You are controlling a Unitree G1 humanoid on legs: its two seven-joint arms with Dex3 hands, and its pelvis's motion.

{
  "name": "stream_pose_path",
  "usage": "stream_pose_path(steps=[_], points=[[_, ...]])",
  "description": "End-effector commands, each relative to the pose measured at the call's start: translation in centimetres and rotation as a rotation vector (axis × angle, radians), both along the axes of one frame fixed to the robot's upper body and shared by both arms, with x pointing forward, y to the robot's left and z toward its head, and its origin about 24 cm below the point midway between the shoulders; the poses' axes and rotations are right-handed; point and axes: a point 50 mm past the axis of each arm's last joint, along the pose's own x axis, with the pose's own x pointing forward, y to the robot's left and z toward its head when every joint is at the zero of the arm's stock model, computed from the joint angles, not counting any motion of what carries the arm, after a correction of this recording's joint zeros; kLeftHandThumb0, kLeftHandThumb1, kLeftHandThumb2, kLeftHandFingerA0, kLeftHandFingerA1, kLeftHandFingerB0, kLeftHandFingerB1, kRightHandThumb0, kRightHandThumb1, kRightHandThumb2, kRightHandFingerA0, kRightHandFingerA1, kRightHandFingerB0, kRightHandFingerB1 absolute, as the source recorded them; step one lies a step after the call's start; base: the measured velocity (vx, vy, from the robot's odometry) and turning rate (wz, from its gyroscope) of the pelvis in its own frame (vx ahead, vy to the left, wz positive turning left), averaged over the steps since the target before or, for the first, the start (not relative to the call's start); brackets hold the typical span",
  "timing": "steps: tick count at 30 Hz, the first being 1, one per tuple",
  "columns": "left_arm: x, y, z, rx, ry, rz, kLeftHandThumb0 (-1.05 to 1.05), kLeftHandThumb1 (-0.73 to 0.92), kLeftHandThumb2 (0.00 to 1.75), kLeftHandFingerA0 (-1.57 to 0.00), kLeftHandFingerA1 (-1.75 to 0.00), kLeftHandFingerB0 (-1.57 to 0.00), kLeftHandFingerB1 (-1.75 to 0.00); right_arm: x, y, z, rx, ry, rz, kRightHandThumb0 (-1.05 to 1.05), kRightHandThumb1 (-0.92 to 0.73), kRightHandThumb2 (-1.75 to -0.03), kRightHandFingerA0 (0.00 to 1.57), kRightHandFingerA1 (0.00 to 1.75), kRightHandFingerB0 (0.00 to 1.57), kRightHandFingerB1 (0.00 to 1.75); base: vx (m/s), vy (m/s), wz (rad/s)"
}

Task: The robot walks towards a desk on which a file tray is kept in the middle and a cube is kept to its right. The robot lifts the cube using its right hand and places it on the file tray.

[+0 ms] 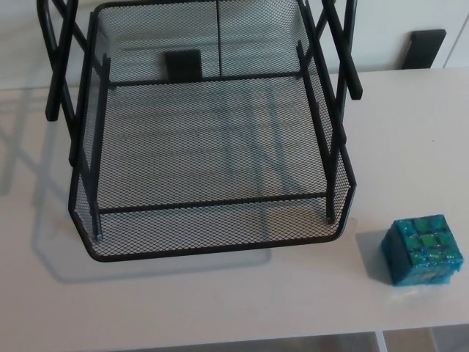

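A black mesh file tray sits on the white desk. A blue-green cube rests apart, right of it. Neither hand is in sight.

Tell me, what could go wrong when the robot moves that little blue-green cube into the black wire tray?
The cube sits near the front edge of the desk, so a clumsy grasp might knock it off. The tray has a raised mesh wall and slanted black struts on the side facing the cube. Carried too low, the cube could catch on them and drop.
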Motion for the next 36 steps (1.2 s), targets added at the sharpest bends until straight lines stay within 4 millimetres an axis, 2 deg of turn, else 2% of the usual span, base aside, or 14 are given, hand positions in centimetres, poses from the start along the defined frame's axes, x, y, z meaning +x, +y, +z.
stream_pose_path(steps=[1,23,30,36], points=[[-0.2,0.8,0.6,0.032,-0.008,0.005,-1.05,0.73,0.61,-0.11,-1.1,-0.12,-0.95,-0.1,-0.4,0.4,-0.019,0.009,-0.002,-0.53,-0.75,-0.62,0.37,0.51,0.28,0.35,0.0,0.0,0.0],[-0.9,1.2,0.6,0.036,0.001,0.019,-1.05,0.73,0.61,-0.11,-1.1,-0.12,-0.95,0.2,-0.2,0.2,-0.014,0.017,0.012,-0.53,-0.75,-0.62,0.37,0.51,0.28,0.35,0.0,0.0,0.0],[0.4,1.0,1.0,0.035,-0.019,0.018,-1.05,0.73,0.61,-0.11,-1.1,-0.12,-0.95,1.3,-0.3,0.4,-0.017,-0.003,0.011,-0.53,-0.75,-0.62,0.37,0.51,0.28,0.35,0.0,0.0,0.0],[0.6,0.9,0.9,0.033,-0.015,0.022,-1.05,0.73,0.61,-0.11,-1.1,-0.12,-0.95,1.6,-0.3,0.5,-0.02,0.0,0.014,-0.53,-0.75,-0.62,0.37,0.51,0.28,0.35,0.0,0.0,0.0]])
